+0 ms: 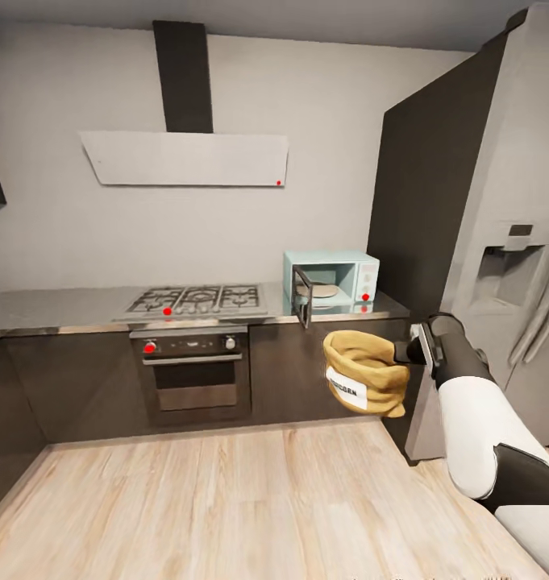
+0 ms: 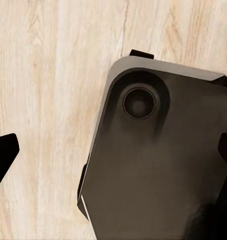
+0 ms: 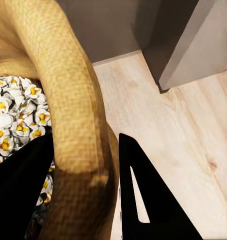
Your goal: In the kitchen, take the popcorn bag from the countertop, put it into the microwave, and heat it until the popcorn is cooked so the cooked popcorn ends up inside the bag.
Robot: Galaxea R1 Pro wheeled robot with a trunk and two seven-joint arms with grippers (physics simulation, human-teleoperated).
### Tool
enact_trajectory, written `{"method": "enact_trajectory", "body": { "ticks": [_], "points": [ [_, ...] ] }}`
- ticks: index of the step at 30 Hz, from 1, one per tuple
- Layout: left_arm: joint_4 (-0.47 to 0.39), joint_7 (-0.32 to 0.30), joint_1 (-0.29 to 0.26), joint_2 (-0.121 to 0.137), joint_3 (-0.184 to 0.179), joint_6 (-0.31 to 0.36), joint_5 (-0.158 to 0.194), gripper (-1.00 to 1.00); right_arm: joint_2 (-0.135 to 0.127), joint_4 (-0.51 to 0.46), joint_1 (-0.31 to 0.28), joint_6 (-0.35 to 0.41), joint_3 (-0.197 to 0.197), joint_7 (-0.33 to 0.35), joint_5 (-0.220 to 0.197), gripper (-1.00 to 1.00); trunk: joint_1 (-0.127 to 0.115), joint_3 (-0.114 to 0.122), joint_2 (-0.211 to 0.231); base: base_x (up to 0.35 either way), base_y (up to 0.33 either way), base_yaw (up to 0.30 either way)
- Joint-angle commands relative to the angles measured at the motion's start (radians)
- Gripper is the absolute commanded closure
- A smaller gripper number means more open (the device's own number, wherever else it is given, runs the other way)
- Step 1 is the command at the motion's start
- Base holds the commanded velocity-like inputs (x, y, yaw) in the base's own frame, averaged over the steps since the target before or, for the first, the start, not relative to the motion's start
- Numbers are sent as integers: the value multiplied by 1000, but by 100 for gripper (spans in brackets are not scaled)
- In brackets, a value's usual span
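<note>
While you are standing back from the worktop [image 1: 56, 310], your right hand [image 1: 405, 352] is pinching the rolled rim of the popcorn bag [image 1: 363, 372] and holding it in the air, below and just in front of the microwave [image 1: 332, 279]. In the right wrist view, one dark finger [image 3: 143, 195] is lying against the outside of the bag's wall [image 3: 73, 115] and the other is sitting inside, among the popcorn [image 3: 16, 120], which is showing white with yellow centres. The microwave is sitting on the worktop beside the hob [image 1: 197, 300], with its door [image 1: 302, 296] swung open toward you. Your left hand is hanging over the wooden floor [image 2: 43, 100] next to the robot's dark base [image 2: 153, 160]; you are seeing two black fingertips [image 2: 3, 155], set wide apart.
</note>
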Motion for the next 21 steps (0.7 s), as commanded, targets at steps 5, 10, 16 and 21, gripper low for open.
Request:
{"method": "enact_trajectory", "body": {
  "ticks": [5, 10, 16, 21],
  "points": [
    [-1, 1, 0, 0, 3, -4, 3, -100, 1, -1, -1, 2, -2, 13, 9, 100, 0, 2, -1, 0, 0, -262],
    [2, 0, 0, 0, 3, 2, 2, -100, 1, -1, -1, 2, -2, 16, 7, 100, 0, 3, -1, 85, -15, -78],
    [3, 1, 0, 0, 1, 13, 4, -100, 3, -1, -1, 2, -2, 17, 0, 100, 0, 3, -1, 285, -89, -3],
    [3, 1, 0, 0, 3, 12, 6, -100, 2, -1, -1, 2, -2, 17, 1, 100, 0, 3, -1, 300, -96, 0]
  ]
}}
